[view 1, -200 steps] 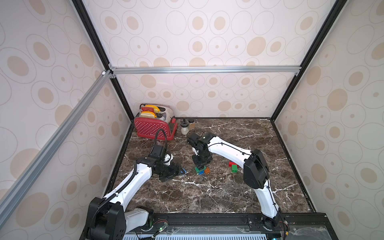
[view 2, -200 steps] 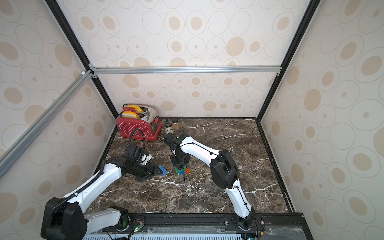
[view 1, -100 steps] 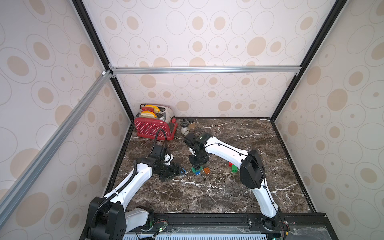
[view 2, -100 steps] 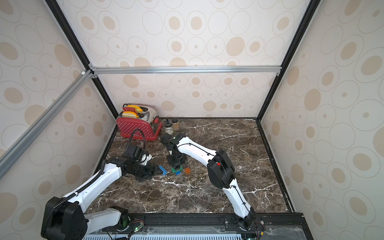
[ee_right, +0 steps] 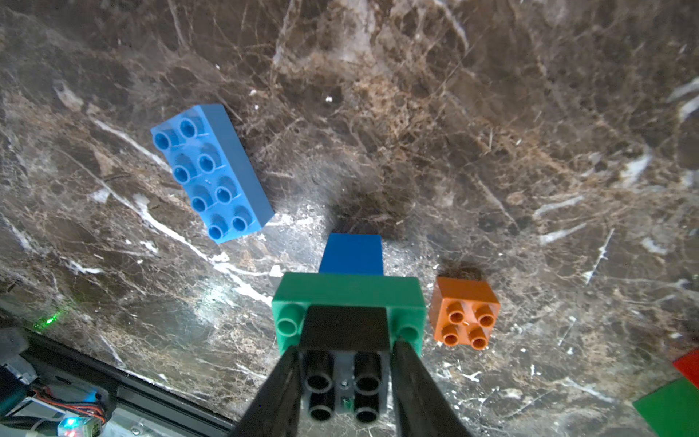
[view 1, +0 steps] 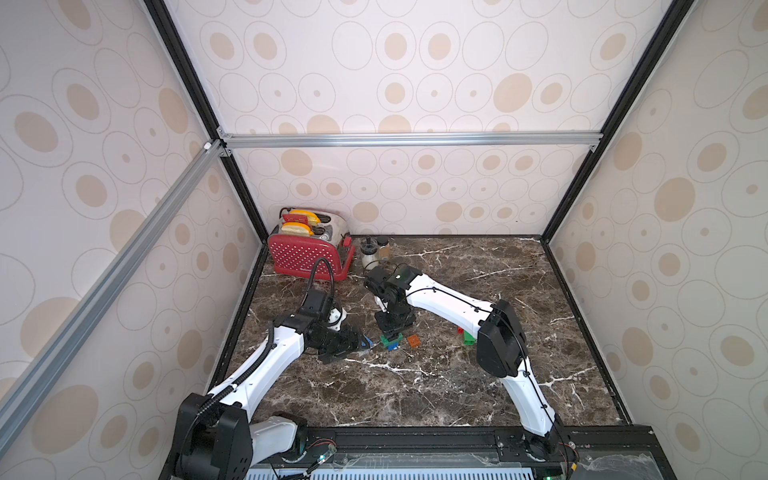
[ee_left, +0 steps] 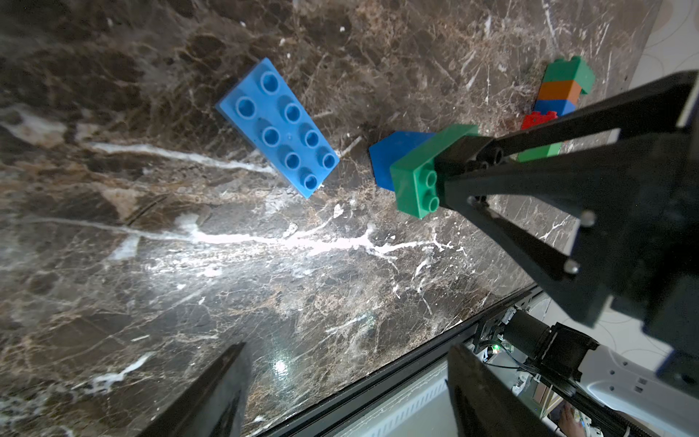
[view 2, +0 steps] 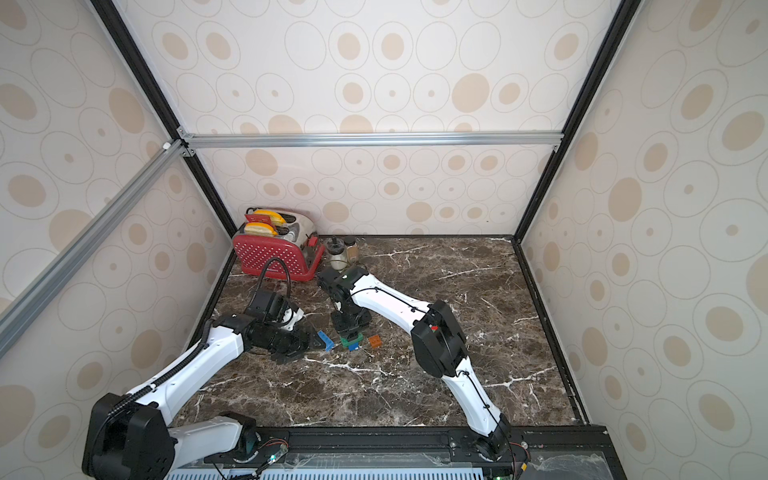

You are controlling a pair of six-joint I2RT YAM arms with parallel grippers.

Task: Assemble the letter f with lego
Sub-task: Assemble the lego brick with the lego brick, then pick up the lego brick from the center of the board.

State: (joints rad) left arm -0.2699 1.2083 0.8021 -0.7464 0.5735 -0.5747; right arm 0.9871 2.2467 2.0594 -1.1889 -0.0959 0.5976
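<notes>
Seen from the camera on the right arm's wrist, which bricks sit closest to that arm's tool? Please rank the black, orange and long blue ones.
From the right tool, nearest first:
1. black brick: between its fingers, on top of the green brick.
2. orange brick: close beside the green one.
3. long blue brick: farther off, on the opposite side.

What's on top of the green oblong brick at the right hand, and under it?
On the green brick sits a black brick, flanked by the right hand and hiding its middle studs; underneath is a dark blue brick.
</notes>
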